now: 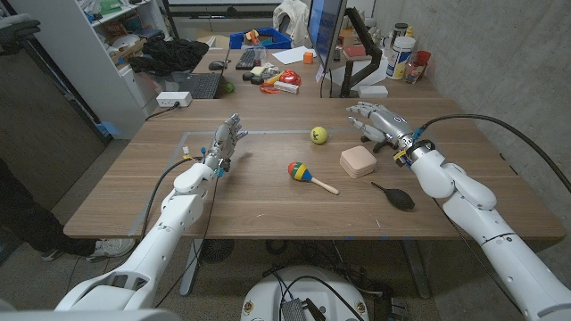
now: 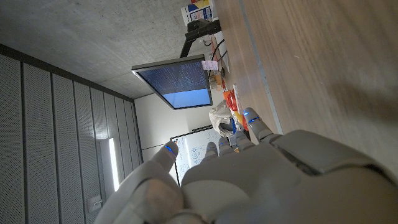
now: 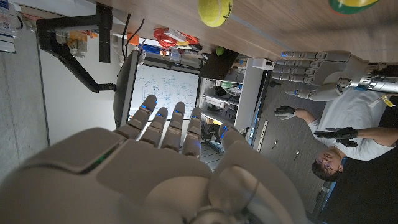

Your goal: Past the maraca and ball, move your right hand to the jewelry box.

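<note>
The right hand (image 1: pixel 373 121) hovered empty, fingers apart, just beyond the square beige jewelry box (image 1: pixel 358 161), which lay right of the coloured wooden maraca (image 1: pixel 310 176) and yellow tennis ball (image 1: pixel 318 135). It needed only a short, slow pull back and down onto the lid.

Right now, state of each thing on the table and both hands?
Left hand: open, raised, holds nothing.
Right hand: open, behind the jewelry box, not touching it.
Jewelry box: lid closed, flat on the table.
Maraca: lying on its side.
Ball: at rest on the table, untouched.
Black bulb blower: lying on its side near the right forearm.
</note>
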Action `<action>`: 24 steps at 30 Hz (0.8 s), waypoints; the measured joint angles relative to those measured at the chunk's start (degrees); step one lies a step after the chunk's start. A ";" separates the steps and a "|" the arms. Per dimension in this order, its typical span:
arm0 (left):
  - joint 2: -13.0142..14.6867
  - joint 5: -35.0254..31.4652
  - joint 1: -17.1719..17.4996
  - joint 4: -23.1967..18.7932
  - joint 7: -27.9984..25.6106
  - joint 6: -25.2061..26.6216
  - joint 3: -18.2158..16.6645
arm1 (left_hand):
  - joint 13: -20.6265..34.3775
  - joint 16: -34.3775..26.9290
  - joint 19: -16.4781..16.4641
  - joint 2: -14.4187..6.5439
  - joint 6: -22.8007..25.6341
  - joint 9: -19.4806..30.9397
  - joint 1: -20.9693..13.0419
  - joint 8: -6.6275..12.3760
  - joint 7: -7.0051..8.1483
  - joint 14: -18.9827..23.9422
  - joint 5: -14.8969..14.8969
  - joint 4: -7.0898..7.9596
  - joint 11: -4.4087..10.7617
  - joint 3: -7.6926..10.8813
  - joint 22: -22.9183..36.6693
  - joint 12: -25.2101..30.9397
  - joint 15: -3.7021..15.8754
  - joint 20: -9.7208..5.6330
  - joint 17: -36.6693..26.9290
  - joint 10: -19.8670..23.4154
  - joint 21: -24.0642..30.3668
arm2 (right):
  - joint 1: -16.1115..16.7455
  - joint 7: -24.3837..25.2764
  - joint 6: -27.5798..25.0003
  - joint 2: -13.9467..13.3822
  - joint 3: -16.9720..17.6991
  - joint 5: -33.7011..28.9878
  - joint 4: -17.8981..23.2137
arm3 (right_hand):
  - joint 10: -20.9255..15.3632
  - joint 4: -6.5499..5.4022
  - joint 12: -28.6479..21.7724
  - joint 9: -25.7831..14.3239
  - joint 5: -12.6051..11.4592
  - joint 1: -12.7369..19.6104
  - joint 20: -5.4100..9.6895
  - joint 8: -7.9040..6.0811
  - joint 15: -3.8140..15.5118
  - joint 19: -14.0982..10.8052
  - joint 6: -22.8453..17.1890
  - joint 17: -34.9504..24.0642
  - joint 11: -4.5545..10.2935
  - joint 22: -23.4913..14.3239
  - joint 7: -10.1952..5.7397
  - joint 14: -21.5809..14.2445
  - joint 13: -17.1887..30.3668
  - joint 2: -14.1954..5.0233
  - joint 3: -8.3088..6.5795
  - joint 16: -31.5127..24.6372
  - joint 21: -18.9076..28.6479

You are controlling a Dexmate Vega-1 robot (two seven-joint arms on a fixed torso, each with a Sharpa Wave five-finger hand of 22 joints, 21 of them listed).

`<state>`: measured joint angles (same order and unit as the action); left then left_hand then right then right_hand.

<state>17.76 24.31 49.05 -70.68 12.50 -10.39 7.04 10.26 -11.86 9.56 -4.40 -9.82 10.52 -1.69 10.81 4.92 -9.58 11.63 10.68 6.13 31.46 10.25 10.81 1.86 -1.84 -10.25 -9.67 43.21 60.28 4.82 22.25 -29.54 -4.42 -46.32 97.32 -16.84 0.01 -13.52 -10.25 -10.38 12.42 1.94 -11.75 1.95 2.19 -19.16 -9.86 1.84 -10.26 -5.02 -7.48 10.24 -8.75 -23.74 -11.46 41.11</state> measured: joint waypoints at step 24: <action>-0.10 -0.27 0.42 -0.62 -0.49 0.45 0.04 | 0.00 0.00 0.00 0.00 0.00 0.00 0.00 0.00 0.00 0.00 0.00 -0.01 0.00 -0.01 0.00 0.00 0.00 0.00 0.00 0.00 0.00 | 0.47 -0.68 -2.99 -1.80 -1.43 -2.73 1.36 | -0.80 0.93 0.00 0.00 0.00 1.27 -0.21 0.00 0.10 -0.20 -1.33 -0.01 0.42 0.00 -0.09 -0.52 0.00 -0.39 -0.46 0.22 -0.46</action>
<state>17.66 24.04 49.48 -71.31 12.02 -9.94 7.08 10.26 -11.86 9.56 -4.40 -9.82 10.52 -1.69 10.81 4.92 -9.58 11.63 10.67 6.13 31.45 10.25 10.81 1.86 -1.84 -10.24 -9.67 43.21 60.75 4.14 19.26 -31.34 -5.86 -49.05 98.69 -17.64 0.95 -13.52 -10.25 -10.38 13.69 1.73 -11.75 2.06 1.99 -20.48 -9.87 2.26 -10.26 -5.11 -8.00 10.24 -9.14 -24.20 -11.24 40.65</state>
